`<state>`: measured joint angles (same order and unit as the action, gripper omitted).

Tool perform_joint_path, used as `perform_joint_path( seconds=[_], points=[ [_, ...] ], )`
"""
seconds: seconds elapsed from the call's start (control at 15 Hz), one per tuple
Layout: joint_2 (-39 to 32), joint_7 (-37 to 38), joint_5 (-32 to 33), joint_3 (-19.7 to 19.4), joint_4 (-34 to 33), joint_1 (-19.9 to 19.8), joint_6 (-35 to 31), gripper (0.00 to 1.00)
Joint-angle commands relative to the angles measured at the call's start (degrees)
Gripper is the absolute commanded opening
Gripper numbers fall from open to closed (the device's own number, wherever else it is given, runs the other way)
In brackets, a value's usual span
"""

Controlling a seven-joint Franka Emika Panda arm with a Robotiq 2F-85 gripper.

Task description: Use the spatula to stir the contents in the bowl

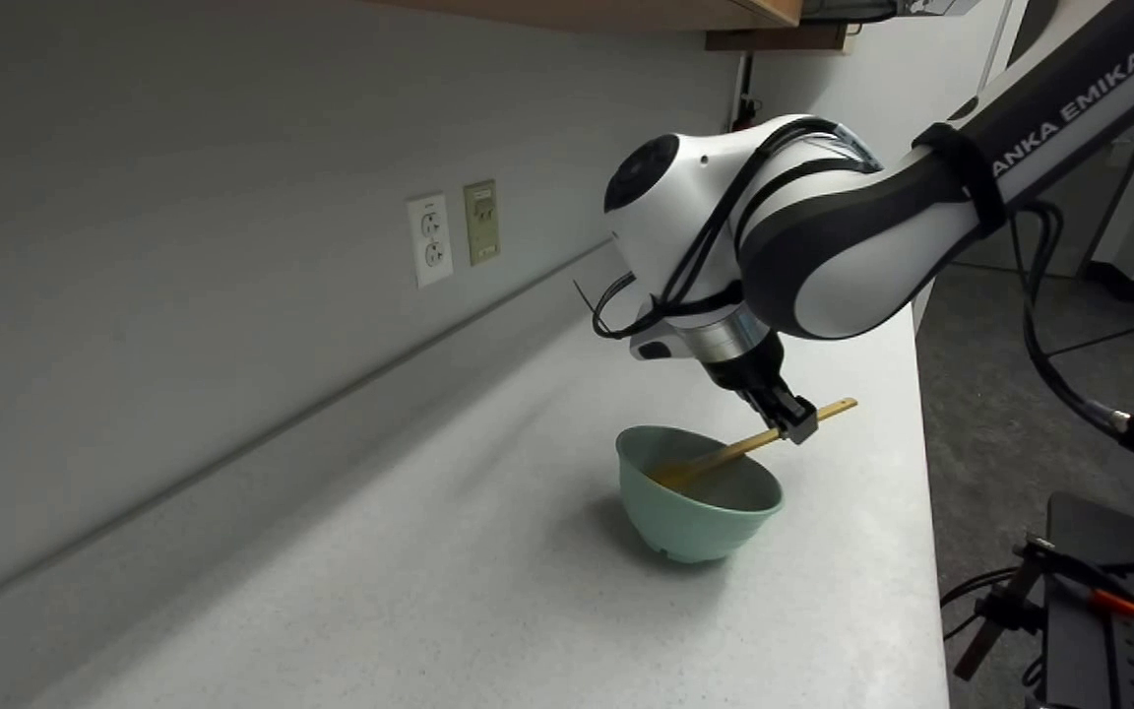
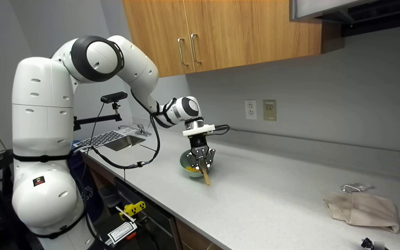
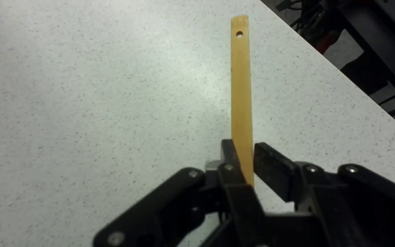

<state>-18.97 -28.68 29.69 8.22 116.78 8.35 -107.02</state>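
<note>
The pale mint-green bowl (image 1: 690,527) stands on the counter and also shows in an exterior view (image 2: 185,160), partly behind my gripper. My gripper (image 1: 795,423) is beside and above the bowl's rim, shut on the handle of the light-wood spatula (image 1: 739,448). The spatula slants down into the bowl, its flat end inside. Bright yellow contents (image 2: 192,169) show in the bowl; how the flat end touches them cannot be told. In the wrist view the fingers (image 3: 243,145) are on both sides of the spatula handle (image 3: 241,79), whose holed end sticks out. The bowl is out of that view.
The white counter (image 1: 429,571) runs along a wall with two outlets (image 2: 250,109). Its open edge is near the bowl. A beige folded cloth (image 2: 363,210), a clear object (image 2: 354,188) and a black plug (image 2: 367,243) lie farther along. A sink (image 2: 125,142) and overhead cabinet (image 2: 221,34) also show.
</note>
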Motion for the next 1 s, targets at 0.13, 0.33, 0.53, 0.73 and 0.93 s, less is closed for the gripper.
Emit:
perform_joint_path(
  seconds=[0.13, 0.33, 0.53, 0.73, 0.93],
  points=[
    [0.06, -0.66, 1.62, -0.01, -0.72, 0.05, 1.57, 0.06],
    [0.02, -1.15, 1.48, 0.04, -0.83, 0.0, 1.86, 0.06],
    [0.0, -1.68, 1.75, 0.04, -0.88, 0.0, 1.94, 0.06],
    [-0.05, -2.68, 1.38, 0.14, -0.96, -0.16, 2.08, 0.06],
    [-0.16, -4.87, 1.43, 0.25, -1.22, -0.27, 2.73, 0.06]
  ],
)
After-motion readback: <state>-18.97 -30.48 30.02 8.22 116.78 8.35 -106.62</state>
